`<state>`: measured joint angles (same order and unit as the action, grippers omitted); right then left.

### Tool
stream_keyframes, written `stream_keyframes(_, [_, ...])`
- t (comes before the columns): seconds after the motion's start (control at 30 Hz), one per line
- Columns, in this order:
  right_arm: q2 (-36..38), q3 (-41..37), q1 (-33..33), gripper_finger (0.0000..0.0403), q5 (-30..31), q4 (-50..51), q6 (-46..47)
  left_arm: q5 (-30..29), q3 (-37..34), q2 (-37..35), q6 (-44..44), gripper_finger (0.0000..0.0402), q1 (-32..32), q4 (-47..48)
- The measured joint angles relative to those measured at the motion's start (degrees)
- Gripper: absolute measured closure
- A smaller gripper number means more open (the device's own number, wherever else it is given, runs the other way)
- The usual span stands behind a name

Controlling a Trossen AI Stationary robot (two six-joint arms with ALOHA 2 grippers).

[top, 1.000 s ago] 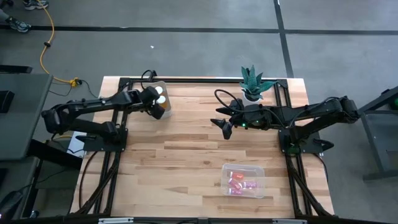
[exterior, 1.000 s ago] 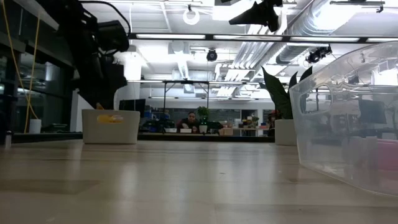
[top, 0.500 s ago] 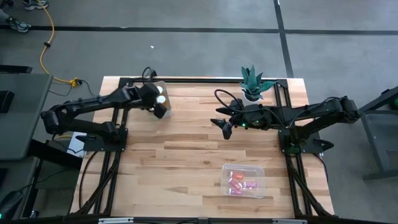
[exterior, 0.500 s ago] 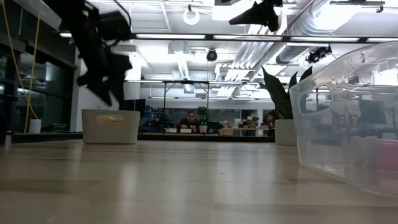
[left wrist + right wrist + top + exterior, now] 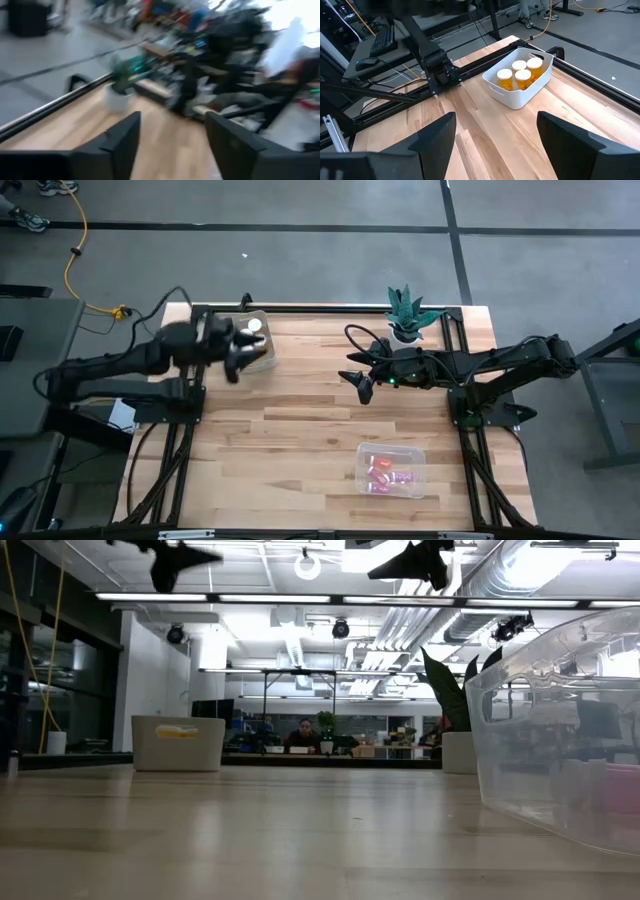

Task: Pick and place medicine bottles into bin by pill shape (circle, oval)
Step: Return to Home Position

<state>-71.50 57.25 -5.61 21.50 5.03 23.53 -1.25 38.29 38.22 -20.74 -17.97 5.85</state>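
Observation:
Several amber medicine bottles (image 5: 519, 70) with white caps stand upright in a white bin (image 5: 517, 97) at the table's far left; several caps show in the high view. Reddish-pink bottles (image 5: 380, 472) lie in a clear tub (image 5: 415, 455) near the front right. My left gripper (image 5: 234, 358) is open and empty, high above the table near the white bin; its wrist view (image 5: 172, 120) is blurred. My right gripper (image 5: 362, 387) is open and empty, held high over the table's middle, fingers toward the white bin (image 5: 495, 120).
A potted green plant (image 5: 405, 315) stands at the far edge, right of the middle. Black frame rails run along the table's far and side edges. The clear tub's wall (image 5: 560, 740) fills the low view's right side. People sit in the room beyond.
My left gripper has risen from just above the white bin to high over the table, tipping up toward level. The bin and its bottles have stayed in place.

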Motion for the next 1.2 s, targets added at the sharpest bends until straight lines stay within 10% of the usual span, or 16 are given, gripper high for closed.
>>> stream_keyframes(0.3, [0.0, 0.0, -0.01, 0.0145, -1.17, -1.66, 0.01, -12.46, -16.12, -8.85, 0.35, 0.0389, 22.82, -20.13])
stream_keyframes(0.6, [3.73, 0.02, -0.06, 0.0384, -4.56, 3.65, 7.18, -12.18, -29.56, -25.01, -0.98, 0.0401, 23.97, -22.9])
stream_keyframes(1.0, [10.68, -0.05, -3.05, 0.04, -4.83, 22.32, 14.12, -10.51, -37.6, -37.94, -1.72, 0.0401, 22.16, -17.78])
stream_keyframes(1.2, [19.06, -14.24, -0.37, 0.0402, -12.38, 11.13, 15.08, -4.45, -37.49, -37.73, -1.13, 0.0402, 17.86, -16.66])
